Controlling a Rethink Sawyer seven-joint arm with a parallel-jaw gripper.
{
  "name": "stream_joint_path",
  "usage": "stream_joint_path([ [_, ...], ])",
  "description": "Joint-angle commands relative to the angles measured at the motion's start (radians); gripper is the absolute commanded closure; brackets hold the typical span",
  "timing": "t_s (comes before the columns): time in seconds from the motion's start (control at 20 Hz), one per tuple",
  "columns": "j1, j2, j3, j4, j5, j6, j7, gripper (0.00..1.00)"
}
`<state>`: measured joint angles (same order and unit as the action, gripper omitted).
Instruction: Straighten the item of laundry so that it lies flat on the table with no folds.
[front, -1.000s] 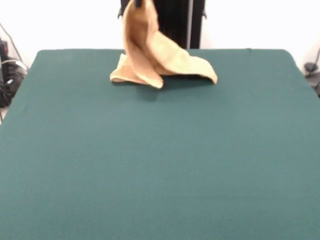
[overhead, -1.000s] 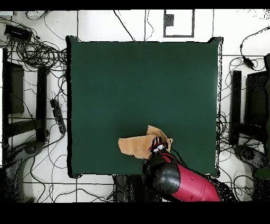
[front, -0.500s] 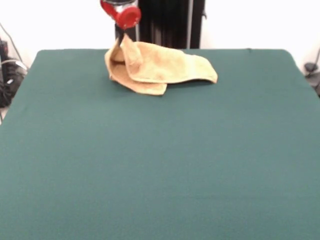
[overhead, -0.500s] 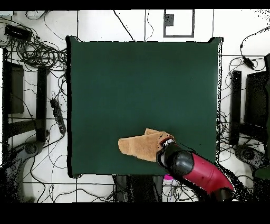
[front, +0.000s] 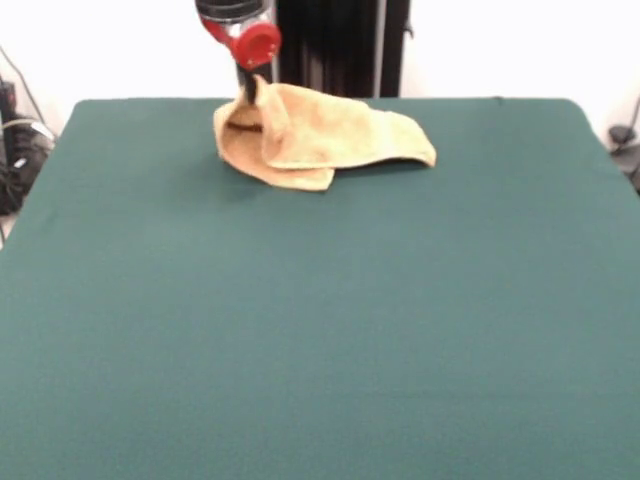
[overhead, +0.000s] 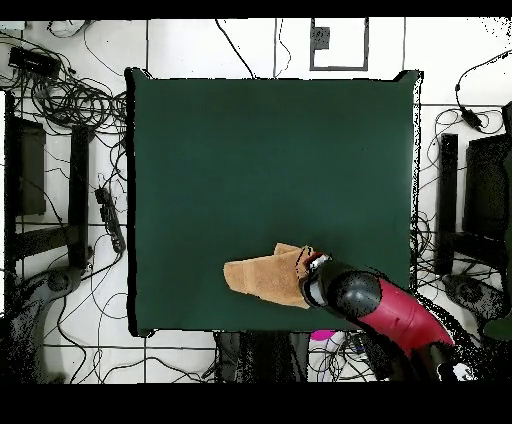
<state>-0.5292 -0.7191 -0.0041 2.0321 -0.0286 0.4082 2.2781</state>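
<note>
The orange-tan towel (front: 320, 140) lies crumpled and folded over itself near the far edge of the green table (front: 320, 330). One corner of it rises in a peak to my gripper (front: 249, 90), which stands low over the towel's left end and looks shut on that corner. In the overhead view the towel (overhead: 262, 279) lies near the table's bottom edge (overhead: 270, 150). The gripper (overhead: 310, 270) is at the towel's right end, with the red arm behind it. The towel's tag does not show, but a faint stripe band shows near the end away from the gripper.
The black pedestal (front: 340, 45) stands just behind the table's far edge. Cables and black equipment (overhead: 60, 200) lie on the floor around the table. A wide stretch of green cloth spreads in front of the towel.
The gripper came down from high above the table and carried the held corner sideways, so the hanging towel has dropped into a low folded heap. In the last half second little moved.
</note>
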Motion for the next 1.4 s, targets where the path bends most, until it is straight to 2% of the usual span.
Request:
stream_joint_path([
  [0.05,0.146,-0.014,0.131,-0.116,0.103,0.183,0.135,1.0],
  [0.2,0.287,0.024,-0.011,-0.301,0.05,0.318,0.198,1.0],
  [0.3,0.302,0.049,-0.01,-0.369,0.068,0.36,0.207,1.0],
  [0.45,0.248,0.073,0.091,-0.377,0.17,0.342,0.178,1.0],
  [0.6,0.249,0.116,0.122,-0.389,0.233,0.299,0.17,1.0],
  [0.9,0.35,0.268,0.022,-0.556,0.276,0.302,0.288,1.0],
  [1.1,0.434,0.315,-0.056,-0.71,0.331,0.466,0.457,1.0],
  [1.15,0.457,0.332,-0.083,-0.77,0.331,0.541,0.502,1.0],
  [1.3,0.503,0.391,-0.149,-0.907,0.323,0.652,0.57,1.0],
  [1.4,0.528,0.408,-0.193,-0.929,0.32,0.662,0.602,1.0],
])
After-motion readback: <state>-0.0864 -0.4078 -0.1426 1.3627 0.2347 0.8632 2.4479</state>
